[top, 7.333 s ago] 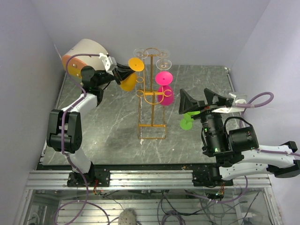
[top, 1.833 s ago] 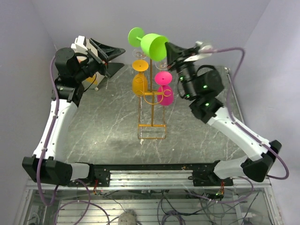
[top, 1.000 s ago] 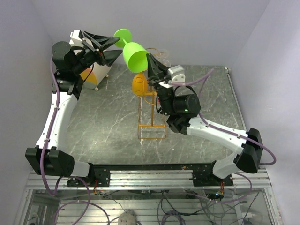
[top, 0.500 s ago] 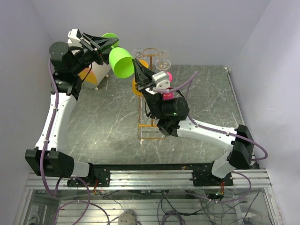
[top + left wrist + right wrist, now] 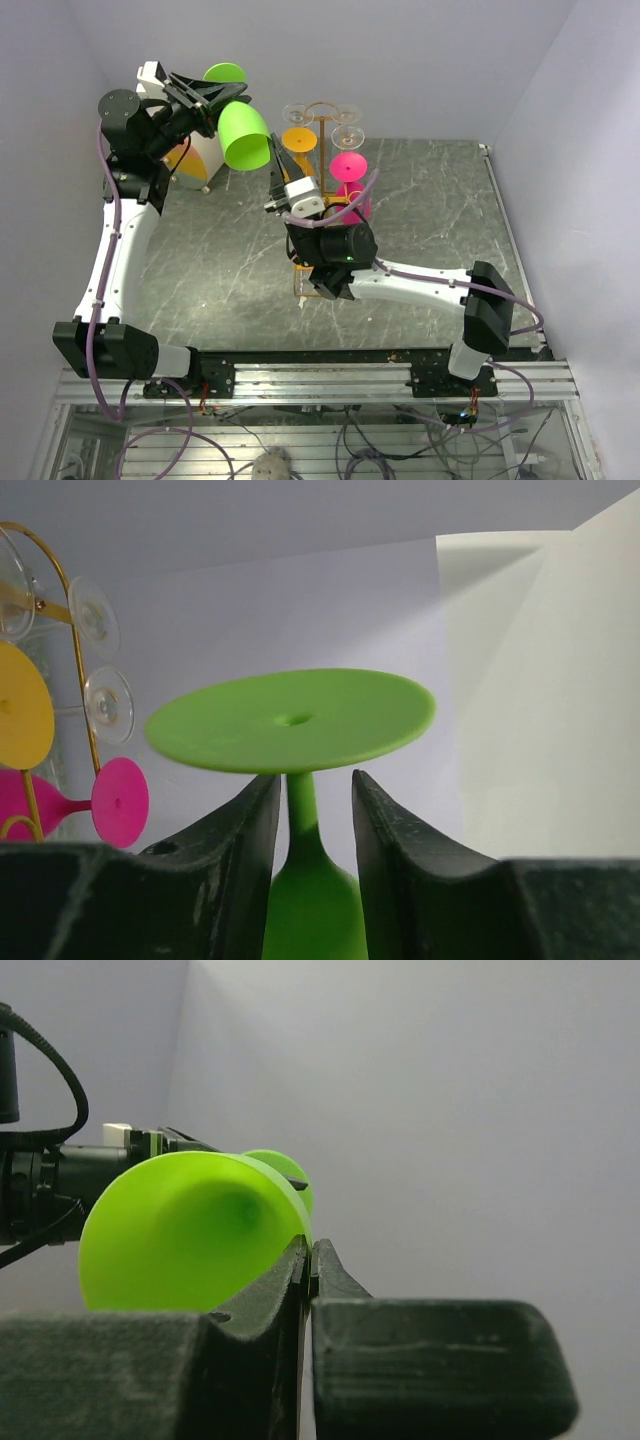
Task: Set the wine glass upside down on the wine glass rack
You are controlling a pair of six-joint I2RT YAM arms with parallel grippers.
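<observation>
The green wine glass (image 5: 243,137) hangs in the air left of the golden wine glass rack (image 5: 322,215), tilted with its foot (image 5: 290,720) up and toward the back. My right gripper (image 5: 274,146) is shut on the rim of its bowl (image 5: 190,1230). My left gripper (image 5: 228,98) straddles the thin stem just under the foot. In the left wrist view the left finger (image 5: 250,820) sits almost against the stem, while a gap shows at the right finger (image 5: 385,820), so these jaws are still open.
On the rack hang a yellow glass (image 5: 299,140), a pink glass (image 5: 350,167) and clear glasses (image 5: 347,115). A white and orange container (image 5: 192,152) stands at the back left, below my left wrist. Walls close in on the left, back and right.
The green glass has travelled left and slightly down, away from the rack top, held by my right gripper. My left jaws are now closing around its stem.
</observation>
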